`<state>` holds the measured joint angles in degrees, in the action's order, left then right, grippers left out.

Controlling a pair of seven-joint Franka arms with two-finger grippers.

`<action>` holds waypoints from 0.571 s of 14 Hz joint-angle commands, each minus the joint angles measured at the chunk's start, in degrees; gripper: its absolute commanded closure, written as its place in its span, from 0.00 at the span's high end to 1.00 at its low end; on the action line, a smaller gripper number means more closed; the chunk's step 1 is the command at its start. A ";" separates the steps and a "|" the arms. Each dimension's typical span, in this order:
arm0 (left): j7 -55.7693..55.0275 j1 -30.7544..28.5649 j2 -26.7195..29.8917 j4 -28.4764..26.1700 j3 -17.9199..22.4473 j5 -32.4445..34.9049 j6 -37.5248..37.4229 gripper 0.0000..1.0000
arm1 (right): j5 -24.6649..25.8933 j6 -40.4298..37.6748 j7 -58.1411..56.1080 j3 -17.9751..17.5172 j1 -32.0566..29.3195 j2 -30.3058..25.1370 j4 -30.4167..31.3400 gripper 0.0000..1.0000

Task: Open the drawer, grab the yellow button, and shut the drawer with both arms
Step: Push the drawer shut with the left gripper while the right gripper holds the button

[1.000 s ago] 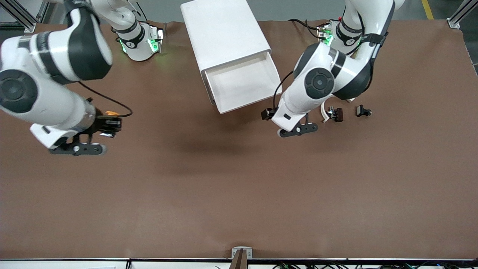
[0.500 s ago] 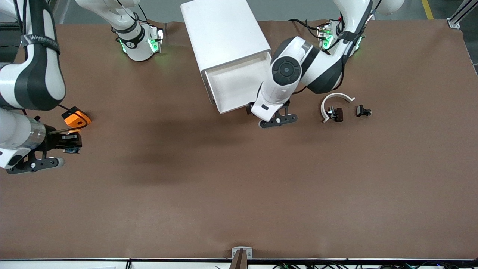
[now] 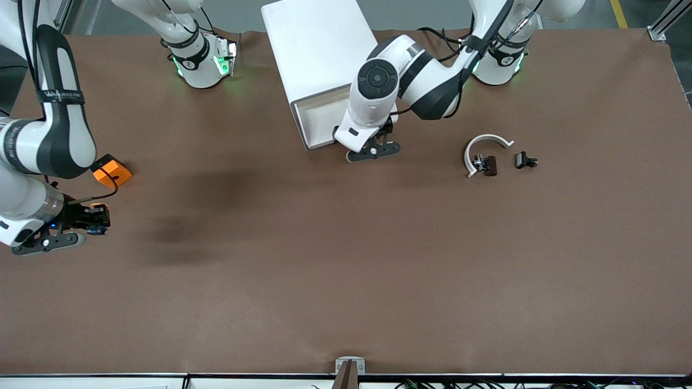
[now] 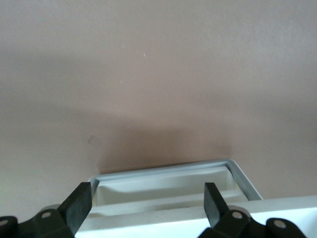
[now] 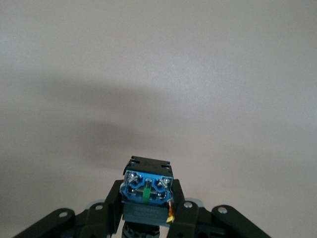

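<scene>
The white cabinet (image 3: 319,48) stands at the table's back with its top drawer (image 3: 316,116) partly pulled out and empty. My left gripper (image 3: 373,147) is at the drawer's front edge. In the left wrist view it (image 4: 146,206) is open and empty, with the drawer's front rim (image 4: 163,171) between its fingers (image 4: 79,206). My right gripper (image 3: 93,221) is over the bare table at the right arm's end, shut on the button (image 3: 98,215). In the right wrist view the button's bluish base (image 5: 147,187) shows, clamped in that gripper (image 5: 147,210).
An orange square block (image 3: 111,172) lies on the table beside the right gripper, farther from the front camera. A white curved piece (image 3: 485,142) and two dark clips (image 3: 488,165) (image 3: 526,160) lie toward the left arm's end.
My left gripper has moved from beside the drawer to its front edge, and the drawer has slid partly in. My right gripper carried the button toward the right arm's end.
</scene>
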<state>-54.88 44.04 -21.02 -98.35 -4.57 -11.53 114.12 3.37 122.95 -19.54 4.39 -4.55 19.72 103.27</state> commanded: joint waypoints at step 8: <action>-4.10 -0.19 1.33 -2.37 -5.44 -9.10 -1.36 1.00 | 1.02 17.59 0.90 -1.22 -3.71 0.75 13.88 0.20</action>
<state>-58.67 44.01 -20.96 -99.53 -8.97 -16.15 113.54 3.39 140.00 -19.52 4.35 -6.38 20.18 116.27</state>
